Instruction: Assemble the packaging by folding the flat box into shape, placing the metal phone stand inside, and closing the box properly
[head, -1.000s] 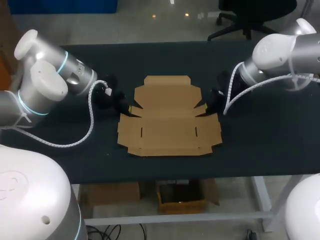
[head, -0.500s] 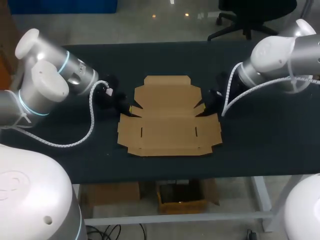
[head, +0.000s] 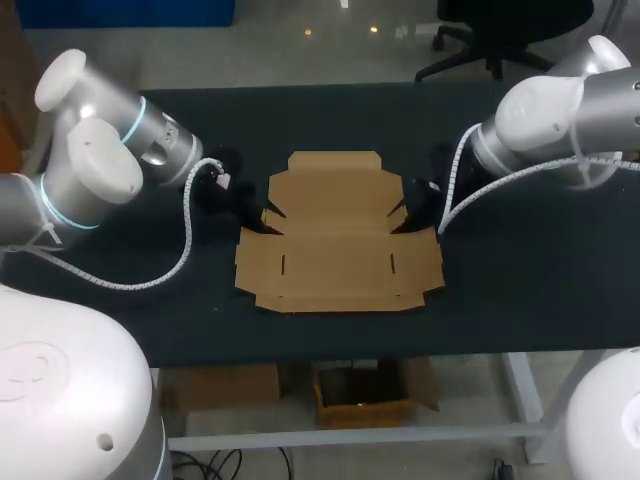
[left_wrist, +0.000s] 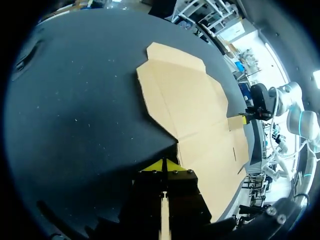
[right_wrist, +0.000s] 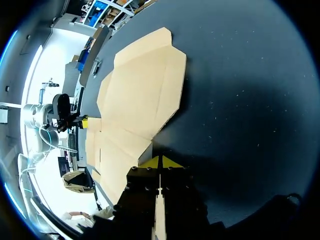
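Observation:
A flat brown cardboard box (head: 338, 235) lies unfolded in the middle of the black table. My left gripper (head: 263, 214) is shut, its yellow tips at the notch on the box's left side. My right gripper (head: 405, 212) is shut too, at the matching notch on the right side. In the left wrist view the shut tips (left_wrist: 164, 163) touch the cardboard (left_wrist: 190, 100) at its side notch, and my other gripper (left_wrist: 244, 118) shows across the sheet. The right wrist view mirrors this: shut tips (right_wrist: 160, 161) at the edge of the cardboard (right_wrist: 142, 95). No metal phone stand is in view.
The black table top (head: 520, 280) stretches well beyond the box on both sides and behind it. Its front edge (head: 400, 358) runs a short way in front of the box's near flaps.
Both grippers have crept a little inward and toward the box's side notches. The cardboard has not visibly moved as a whole, but its small side flaps at the grippers have been pushed up and inward.

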